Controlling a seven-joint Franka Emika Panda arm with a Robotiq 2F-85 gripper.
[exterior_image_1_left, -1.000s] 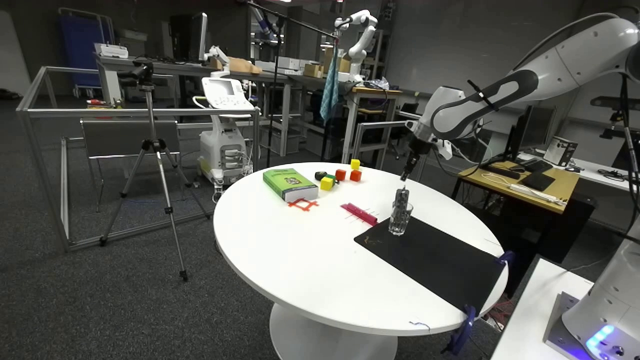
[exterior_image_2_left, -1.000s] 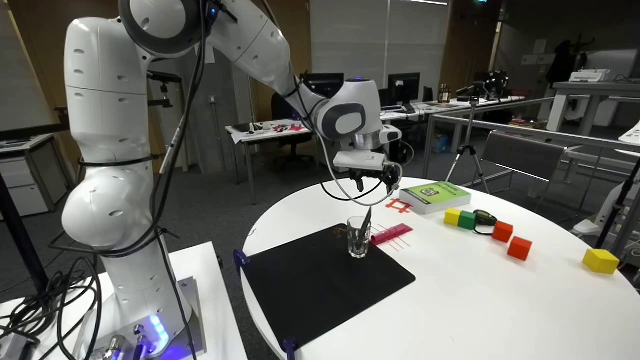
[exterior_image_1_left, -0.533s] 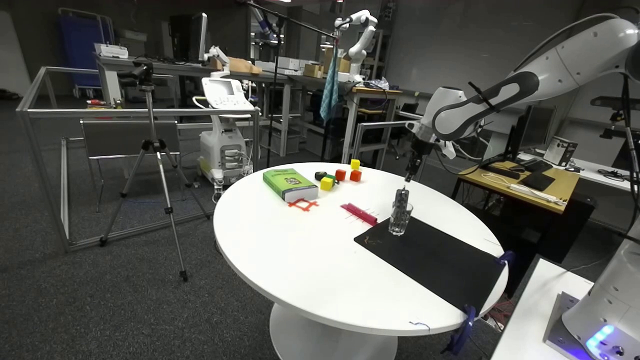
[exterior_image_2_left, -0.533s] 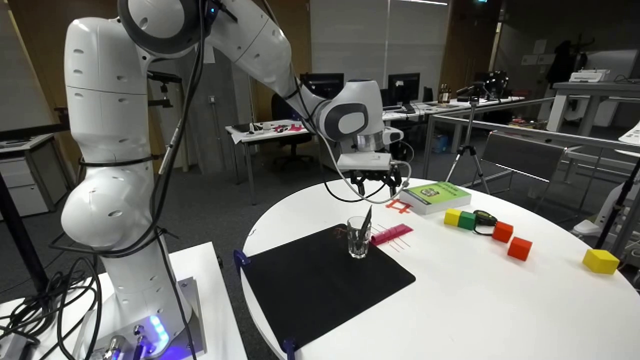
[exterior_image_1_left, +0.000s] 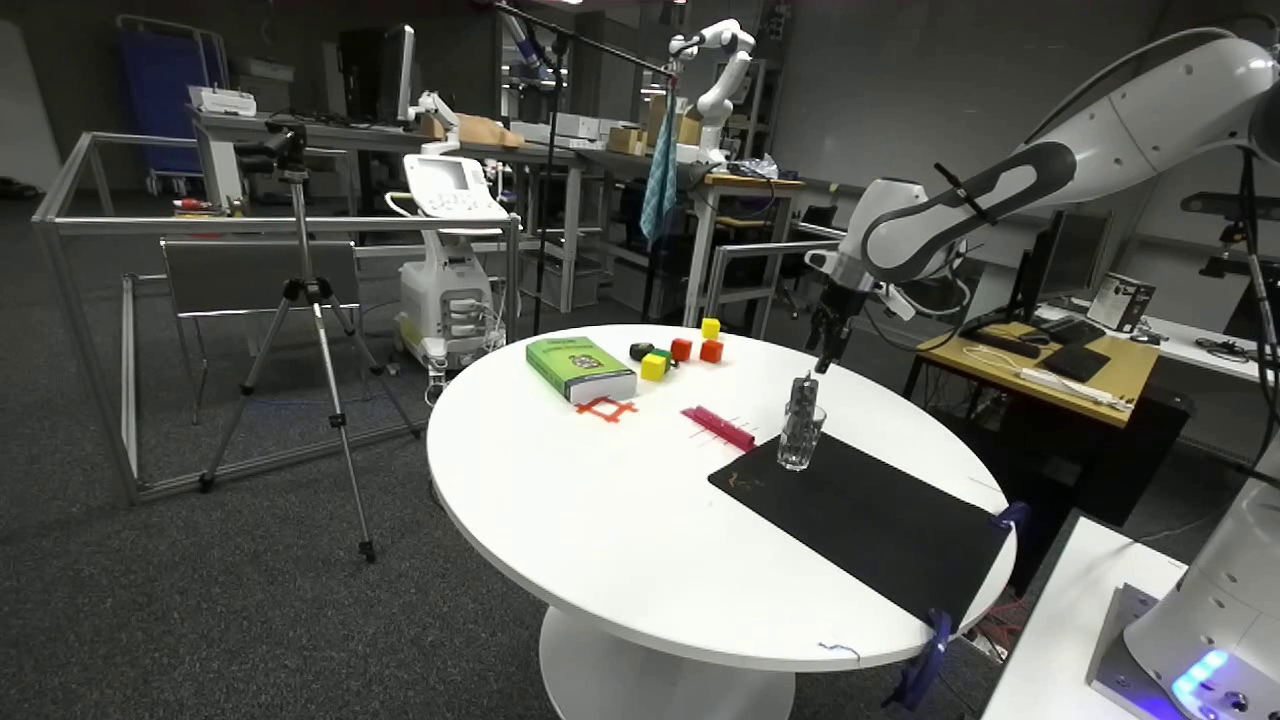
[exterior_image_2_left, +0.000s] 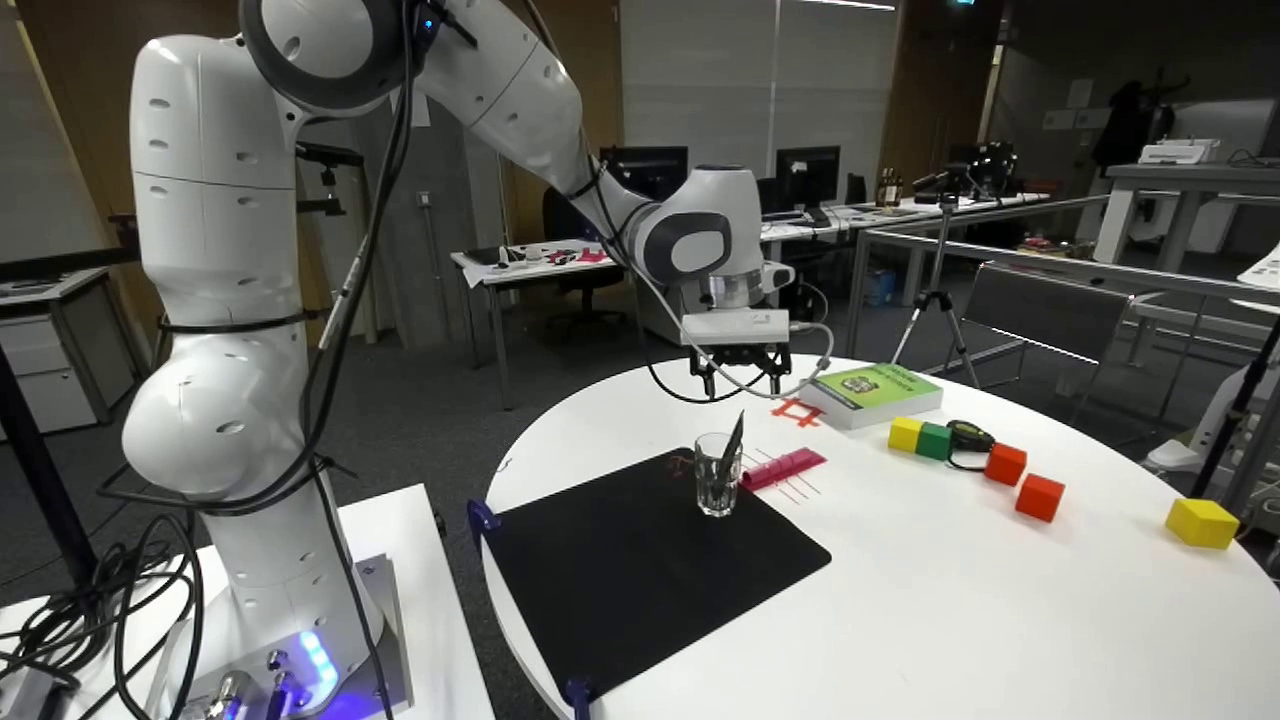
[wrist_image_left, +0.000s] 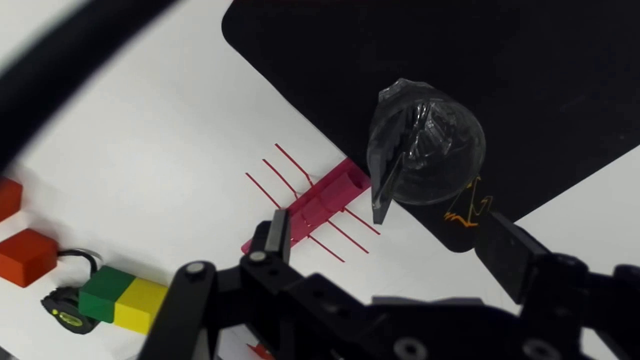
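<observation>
A clear drinking glass (exterior_image_1_left: 797, 450) stands upright on a black mat (exterior_image_1_left: 880, 530); the glass also shows in an exterior view (exterior_image_2_left: 714, 492) and the wrist view (wrist_image_left: 445, 165). A dark grey, slim, flat object (exterior_image_2_left: 734, 450) leans in the glass, its upper end above the rim; in the wrist view its end (wrist_image_left: 382, 190) points toward the jaws. My gripper (exterior_image_2_left: 741, 385) is open and empty, above and a little beyond the glass in that view. In the wrist view the open jaws (wrist_image_left: 387, 230) are spread wide, with the object's end between and below them. Nothing touches the fingers.
A pink-red rolled holder with thin ties (exterior_image_2_left: 785, 468) lies beside the mat. A green book (exterior_image_2_left: 872, 390), yellow (exterior_image_2_left: 904, 433), green (exterior_image_2_left: 934, 441) and red blocks (exterior_image_2_left: 1040, 497) and a tape measure (exterior_image_2_left: 970, 437) lie on the white round table (exterior_image_2_left: 950, 600). Blue clamps (exterior_image_1_left: 930, 660) hold the mat's edge.
My gripper has turned about the wrist and come slightly lower over the last second. It shifted a little sideways and back. The glass and the object in it have not moved.
</observation>
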